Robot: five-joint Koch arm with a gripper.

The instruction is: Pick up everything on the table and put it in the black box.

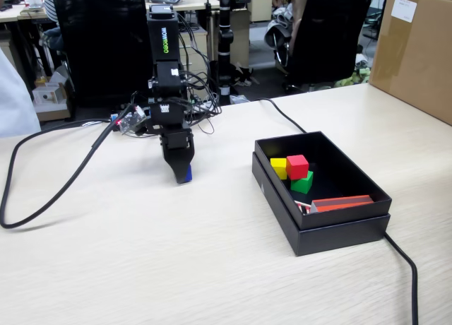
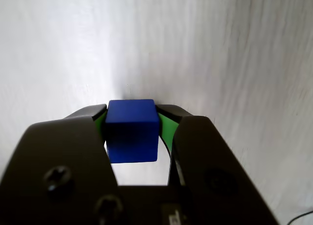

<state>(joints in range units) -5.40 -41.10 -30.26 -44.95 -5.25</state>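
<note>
I'm looking across an office: dark chairs and cluttered desks at the top of the fixed view, a brown carton (image 1: pixel 417 53) at upper right. The pale worktop (image 1: pixel 176 268) fills the lower frame. The box (image 1: pixel 332 229) sits right of centre, open, with a flat red-orange strip (image 1: pixel 342 202) against its near wall. The arm (image 1: pixel 168 71) stands at upper left of centre, pointing down. Three cubes are already in the box: the red cube (image 1: pixel 297 166) on top of the green cube (image 1: pixel 303 183), with the yellow cube (image 1: pixel 279 167) touching them.

The pincer (image 2: pixel 132 132) is clamped on the blue cube (image 2: pixel 132 130); in the wrist view its jaws press both sides, low over the worktop, well apart from the box.

I judge this the last carry. The cube sits near the jaw tips, so a quick swing could let it slip. Dropping it onto the stacked cubes could bounce it out, and the box's near wall could catch the pincer if I travel too low.
</note>
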